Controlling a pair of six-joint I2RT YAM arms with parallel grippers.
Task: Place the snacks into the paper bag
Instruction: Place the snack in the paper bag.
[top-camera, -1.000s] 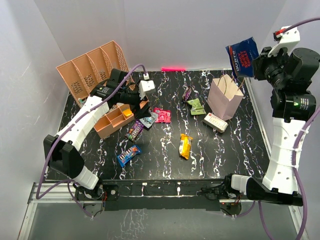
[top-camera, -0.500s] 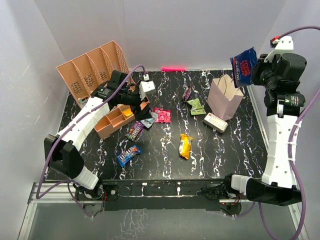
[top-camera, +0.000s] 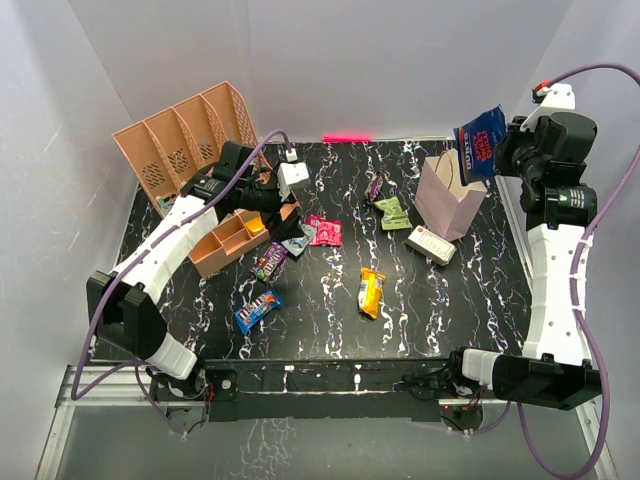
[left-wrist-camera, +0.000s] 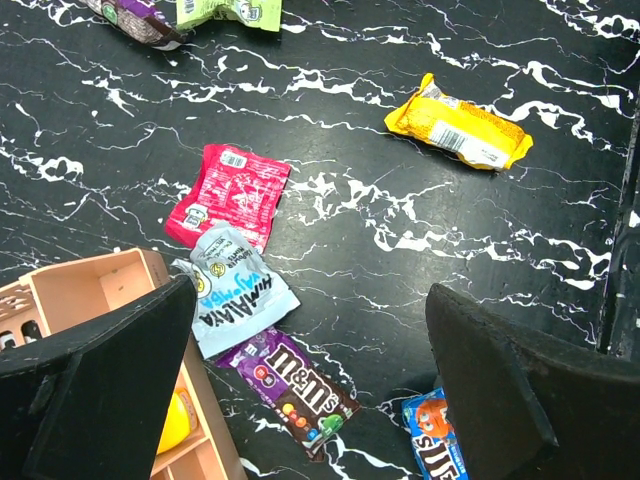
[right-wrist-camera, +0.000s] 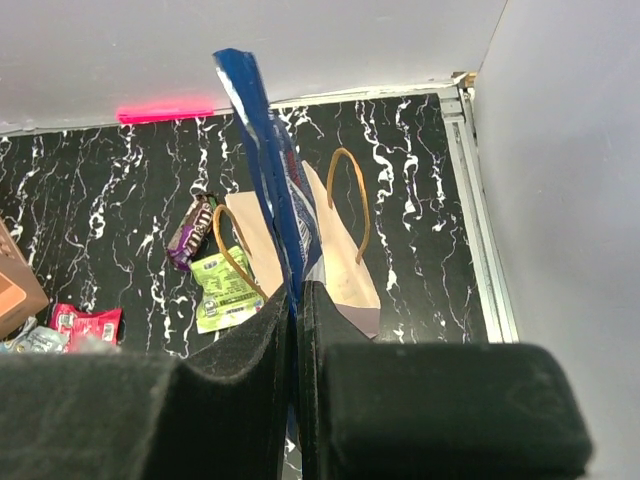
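Observation:
My right gripper (top-camera: 503, 150) is shut on the large dark blue crisp bag (top-camera: 480, 140) and holds it in the air just above the open top of the pale paper bag (top-camera: 448, 195). In the right wrist view the crisp bag (right-wrist-camera: 268, 170) stands edge-on between my closed fingers (right-wrist-camera: 240, 370), with the paper bag (right-wrist-camera: 345, 265) below. My left gripper (left-wrist-camera: 310, 300) is open and empty above a purple packet (left-wrist-camera: 295, 385), a pale blue packet (left-wrist-camera: 235, 300) and a pink packet (left-wrist-camera: 225, 195). A yellow packet (top-camera: 371, 291) and a blue packet (top-camera: 257, 310) lie mid-table.
A white box (top-camera: 431, 245) lies beside the paper bag's near side. A green packet (top-camera: 392, 212) and a purple packet (top-camera: 375, 186) lie left of the bag. A tall peach organiser (top-camera: 190, 130) stands back left, with a small peach tray (top-camera: 232, 238) under my left arm.
My right arm has turned and lowered the crisp bag closer to the paper bag's opening. The left arm has not moved.

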